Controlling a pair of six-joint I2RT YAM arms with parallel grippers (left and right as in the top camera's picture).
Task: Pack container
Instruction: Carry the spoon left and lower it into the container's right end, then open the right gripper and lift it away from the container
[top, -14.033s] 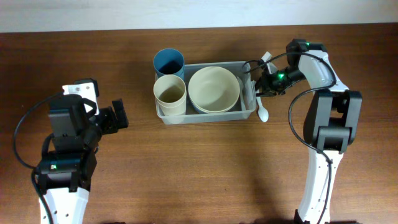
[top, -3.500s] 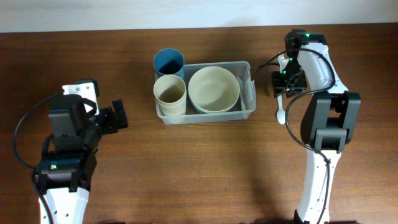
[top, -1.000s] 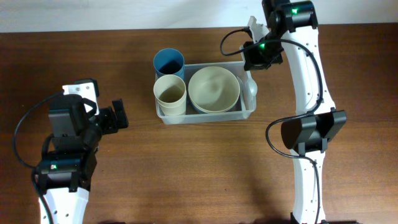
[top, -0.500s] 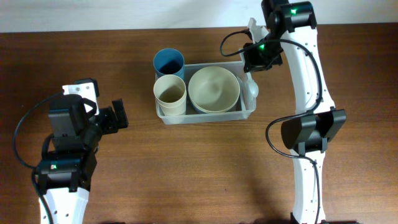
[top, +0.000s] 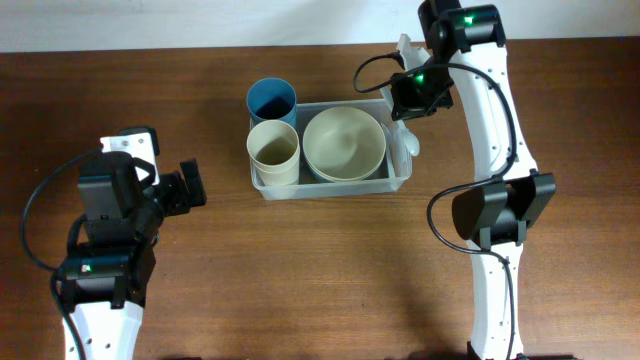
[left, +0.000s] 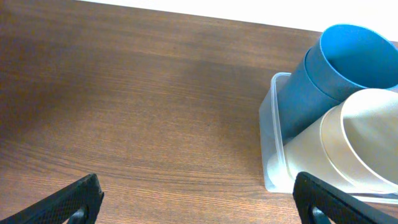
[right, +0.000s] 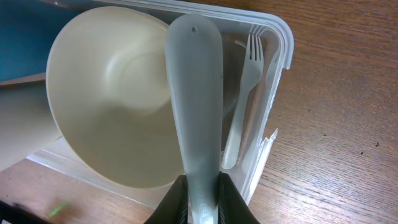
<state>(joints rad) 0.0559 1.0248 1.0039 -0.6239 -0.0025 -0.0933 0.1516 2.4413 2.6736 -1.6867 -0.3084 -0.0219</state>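
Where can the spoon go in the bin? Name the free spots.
Crowded: blue cup, beige cup and bowl fill most of the bin. Free: only the strip between bowl and right wall, where a fork lies. Bare table lies in front.

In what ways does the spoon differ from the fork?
The spoon is held in the right gripper, over the container; the fork lies free inside it. The spoon is broad and smooth; the fork is slim, with tines. Both are whitish plastic.
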